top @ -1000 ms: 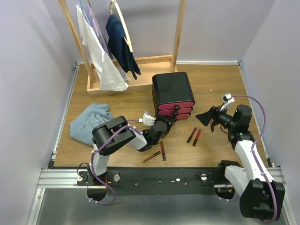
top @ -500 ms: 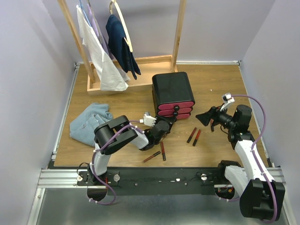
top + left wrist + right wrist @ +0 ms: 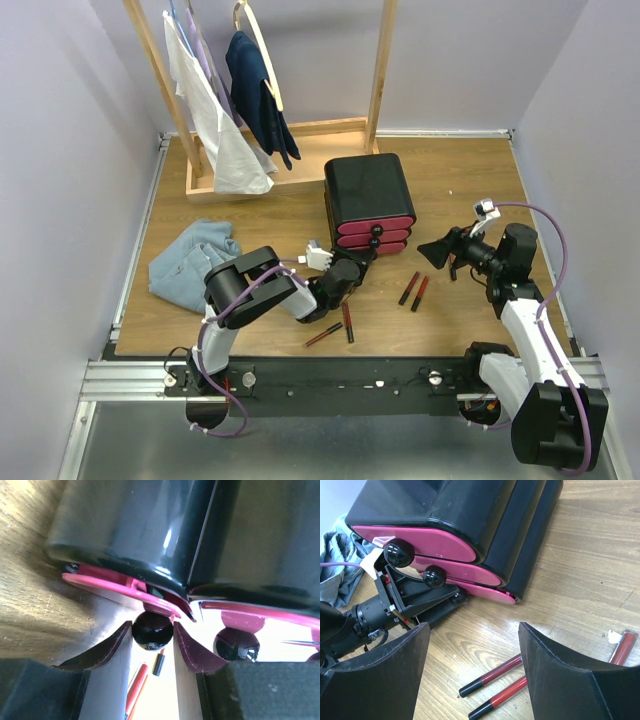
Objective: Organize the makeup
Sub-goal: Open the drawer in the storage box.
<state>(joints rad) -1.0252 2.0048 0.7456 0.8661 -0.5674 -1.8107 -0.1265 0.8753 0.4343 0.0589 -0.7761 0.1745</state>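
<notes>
While the left gripper (image 3: 357, 266) pinches the bottom knob (image 3: 152, 630) of the box (image 3: 367, 190), pull straight and slow so it won't slip. The right gripper (image 3: 437, 250) hangs wide open, empty. Lip tubes (image 3: 409, 288) lie in front of the box.

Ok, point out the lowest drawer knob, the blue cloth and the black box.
drawer knob (image 3: 152, 634): left wrist, its front
blue cloth (image 3: 183, 260): top external, its middle
black box (image 3: 368, 185): top external, its top

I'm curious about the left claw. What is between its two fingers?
A round black drawer knob sits between the fingers of the left gripper, close against both. The left wrist view shows it.
</notes>
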